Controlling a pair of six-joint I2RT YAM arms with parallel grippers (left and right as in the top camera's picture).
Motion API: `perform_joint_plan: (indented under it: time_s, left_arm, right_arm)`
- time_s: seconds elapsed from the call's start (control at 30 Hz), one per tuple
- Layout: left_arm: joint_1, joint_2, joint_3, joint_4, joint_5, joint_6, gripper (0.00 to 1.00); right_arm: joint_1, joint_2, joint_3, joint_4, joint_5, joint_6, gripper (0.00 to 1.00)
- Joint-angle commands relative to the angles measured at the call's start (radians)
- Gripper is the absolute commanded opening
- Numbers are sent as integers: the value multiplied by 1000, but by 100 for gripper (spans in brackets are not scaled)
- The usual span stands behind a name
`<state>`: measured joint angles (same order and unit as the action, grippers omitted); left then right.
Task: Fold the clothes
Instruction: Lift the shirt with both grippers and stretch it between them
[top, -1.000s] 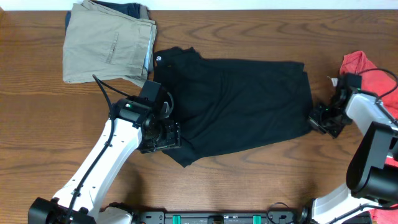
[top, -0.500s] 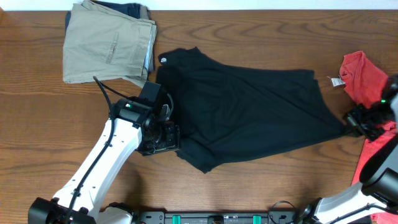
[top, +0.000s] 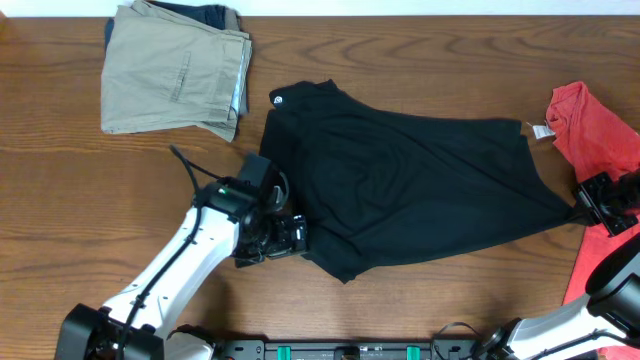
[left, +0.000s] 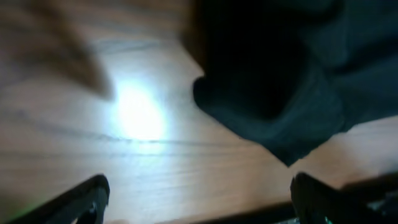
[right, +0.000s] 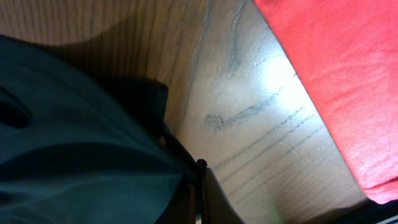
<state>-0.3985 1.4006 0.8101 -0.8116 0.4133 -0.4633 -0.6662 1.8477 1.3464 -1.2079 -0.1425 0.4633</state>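
Looking from overhead, we get the whole layout: the black garment (top: 400, 190) lies across the middle of the surface (top: 80, 200). The khaki trousers (top: 170, 70) sit folded at the top L corner, apart from it, and the red shirt (top: 595, 125) w/ its white tag (top: 541, 131) is at the far R edge. That view also puts the left hand (top: 287, 238) just beside the garment's lower L edge and the right hand (top: 603, 203) at its R tip, but doesn't settle how either stands.

The wrist cams do. L wrist view, blurred: the two fingers (left: 87, 196) sit far apart at the bottom corners w/ bare wood between them and nothing held. A rounded fold of black cloth lies ahead, toward the top R. R wrist view: the hand is closed tight on a gathered corner of the garment, w/ cloth running up and L from the pinch. Bare wood separates that cloth from the red shirt, which fills the R side.

Garment itself: plain black, soft, creased w/ shallow folds mid-panel. Broad on the L, it narrows to a drawn-out point on the R where it's pinched. One small white logo mark (top: 277, 98) shows at its top L corner. Its lower L edge comes to a blunt point near the front of the surface.
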Motion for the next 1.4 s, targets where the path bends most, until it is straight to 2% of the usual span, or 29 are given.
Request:
perform_joint_plan:
  time_s: [0.0, 0.27, 0.5, 0.8, 0.83, 0.97, 1.03, 1.27, 1.37]
  left_arm:
    - [1, -3, -16, 60, 32, 26, 95]
    - [3, 43, -16, 179, 31, 157, 95]
    - [11, 165, -16, 236, 29, 175, 95]
    - [61, 193, -16, 260, 175, 281, 93]
    - [61, 193, -16, 260, 179, 283, 89]
    - [61, 193, -16, 260, 187, 288, 62]
    - [61, 193, -16, 260, 187, 288, 52]
    - [62, 191, -16, 260, 185, 288, 31]
    - [62, 184, -15, 253, 181, 286, 14]
  right_arm:
    - [37, 0, 14, -1, -4, -1, 1]
    - [94, 0, 14, 0, -4, -1, 1]
    - [126, 0, 13, -1, 11, -10, 1]
    - [149, 0, 13, 2, 31, -16, 1]
    - [152, 0, 13, 3, 31, -16, 1]
    - [162, 0, 13, 3, 31, -16, 1]
    - [166, 0, 13, 3, 31, -16, 1]
    - [166, 0, 13, 3, 31, -16, 1]
    - [166, 0, 13, 2, 31, -16, 1]
